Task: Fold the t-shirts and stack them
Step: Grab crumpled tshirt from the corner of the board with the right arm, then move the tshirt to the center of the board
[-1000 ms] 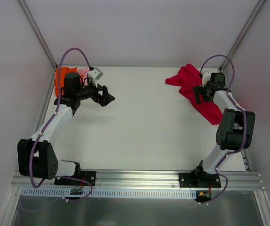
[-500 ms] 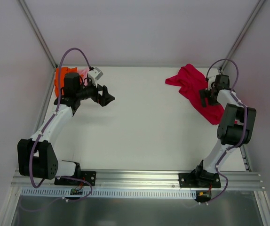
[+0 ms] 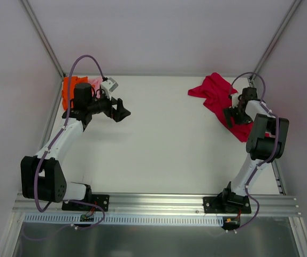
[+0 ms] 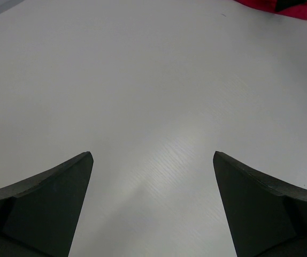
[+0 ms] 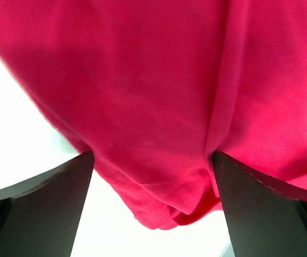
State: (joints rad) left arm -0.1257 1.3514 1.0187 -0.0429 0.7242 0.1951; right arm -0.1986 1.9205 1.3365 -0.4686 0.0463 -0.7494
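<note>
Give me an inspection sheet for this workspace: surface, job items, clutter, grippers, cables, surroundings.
Surface: white table, no marks seen.
Job's things: crimson-red t-shirt crumpled at far right; orange t-shirt folded in far left corner, a bit of pink t-shirt beside it. Crimson-red one not folded or stacked.
Clutter: nothing seen.
Grippers: left gripper open, holding nothing, over bare table; right gripper open, close over the crimson-red t-shirt, contact unclear.
Cables: purple cables loop above each wrist, no snag seen.
Surroundings: pale walls; aluminium rail at near edge.
</note>
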